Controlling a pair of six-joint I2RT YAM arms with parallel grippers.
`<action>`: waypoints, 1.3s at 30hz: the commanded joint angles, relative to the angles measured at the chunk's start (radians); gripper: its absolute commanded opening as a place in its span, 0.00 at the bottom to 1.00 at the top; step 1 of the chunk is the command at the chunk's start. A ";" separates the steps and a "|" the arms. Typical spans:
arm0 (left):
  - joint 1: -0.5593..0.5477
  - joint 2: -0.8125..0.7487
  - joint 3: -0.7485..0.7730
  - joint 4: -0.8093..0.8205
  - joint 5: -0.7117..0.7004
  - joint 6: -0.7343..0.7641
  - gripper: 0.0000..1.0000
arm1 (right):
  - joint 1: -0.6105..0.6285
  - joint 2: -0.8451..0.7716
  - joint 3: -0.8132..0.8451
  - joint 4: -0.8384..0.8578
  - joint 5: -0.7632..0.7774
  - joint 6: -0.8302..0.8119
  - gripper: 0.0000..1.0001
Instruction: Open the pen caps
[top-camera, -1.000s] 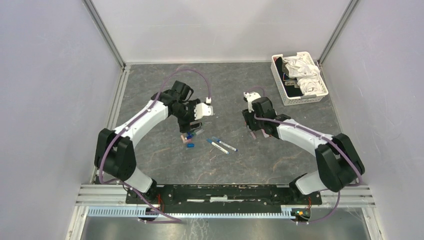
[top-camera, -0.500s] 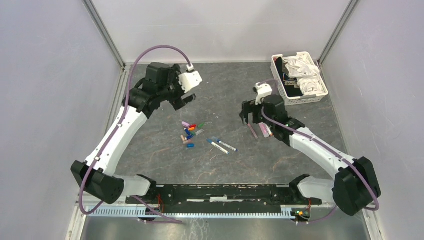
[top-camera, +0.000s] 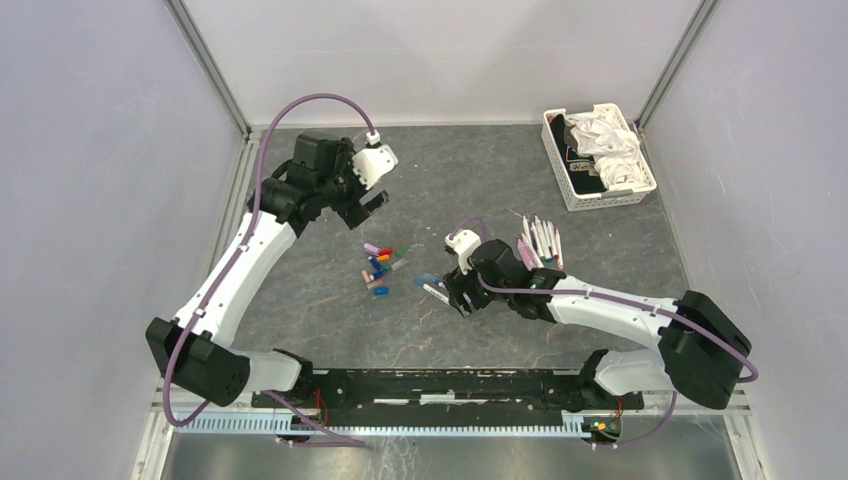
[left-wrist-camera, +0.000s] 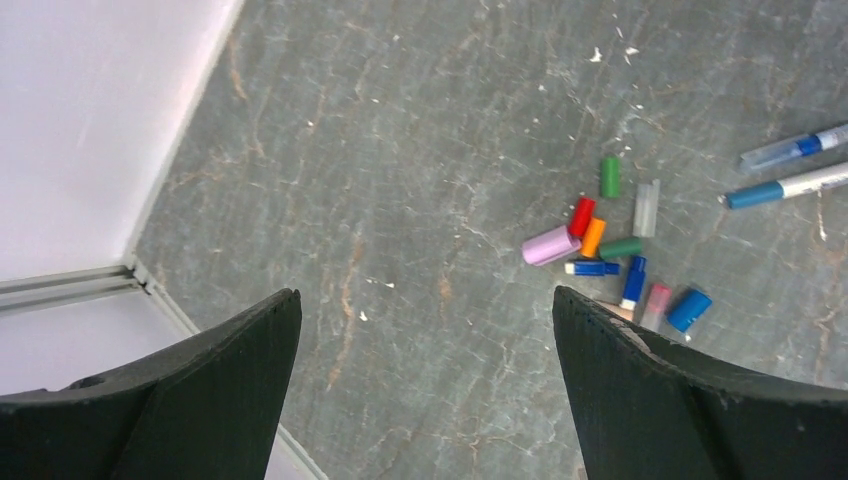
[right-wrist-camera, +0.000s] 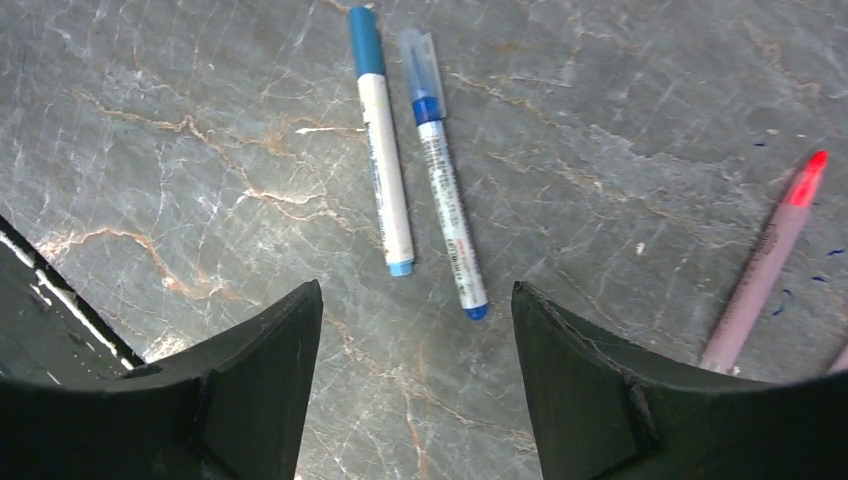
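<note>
Movement on both sides in the last second. Your left gripper has lifted clear of the pen caps and now hangs high toward the back-left corner, jaws apart and holding nothing. Its wrist view shows the caps lying loose in a tight cluster on the table: pink, red, orange, green, blue.

Your right gripper has swung in from the right. It no longer carries the pinkish pen it held about three seconds ago, and it's now low over the two blue pens, just right of the cap cluster. Its jaws are wide apart too, and empty.

Behind that arm a fan of pens lies on the table. From above they're too small to tell whether every one is uncapped. In the right wrist view one pink barrel off to the side shows a bare red tip, so that one reads as done.

The two pens under the right gripper are the story. The white-barrelled pen wears a blue cap, and its neighbour wears a clear one over a blue tip. Both look capped, so I'd say you're near the end, with these two left. You'll likely need the left arm back down to pull against the right.
</note>
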 joint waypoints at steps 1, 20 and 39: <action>0.005 -0.012 -0.009 -0.036 0.041 -0.052 1.00 | 0.031 0.013 0.002 0.037 -0.005 0.022 0.72; 0.005 0.016 0.000 -0.084 0.077 -0.020 1.00 | 0.092 0.225 0.083 0.079 0.006 -0.050 0.70; 0.009 -0.025 -0.097 -0.099 0.117 0.078 1.00 | 0.105 0.389 0.086 0.180 0.045 -0.125 0.31</action>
